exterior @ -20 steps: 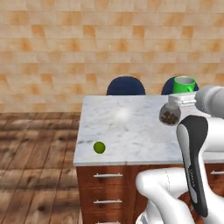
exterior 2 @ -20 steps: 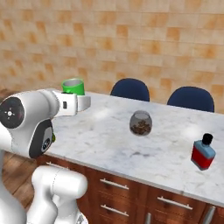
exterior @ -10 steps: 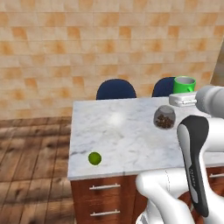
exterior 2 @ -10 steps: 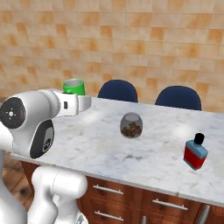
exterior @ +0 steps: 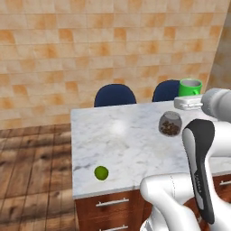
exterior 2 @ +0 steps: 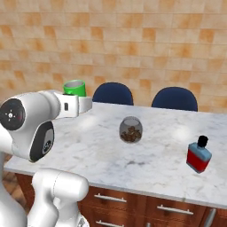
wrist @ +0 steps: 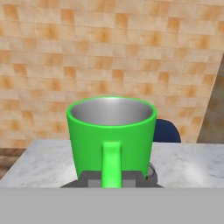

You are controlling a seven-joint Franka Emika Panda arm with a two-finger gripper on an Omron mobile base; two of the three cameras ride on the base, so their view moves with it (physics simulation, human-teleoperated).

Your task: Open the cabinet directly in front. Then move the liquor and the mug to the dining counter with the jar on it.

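You can't see the mug's point(wrist: 111, 138) base or where the fingertips meet it; the jar point(wrist: 151, 171) shows just a sliver behind.

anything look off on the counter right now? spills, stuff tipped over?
Nothing spilled. The liquor bottle is standing upright on the counter, not tipped. The jar stands upright, a small green fruit sits near the front edge, and the gripper holds the mug upright above the counter.
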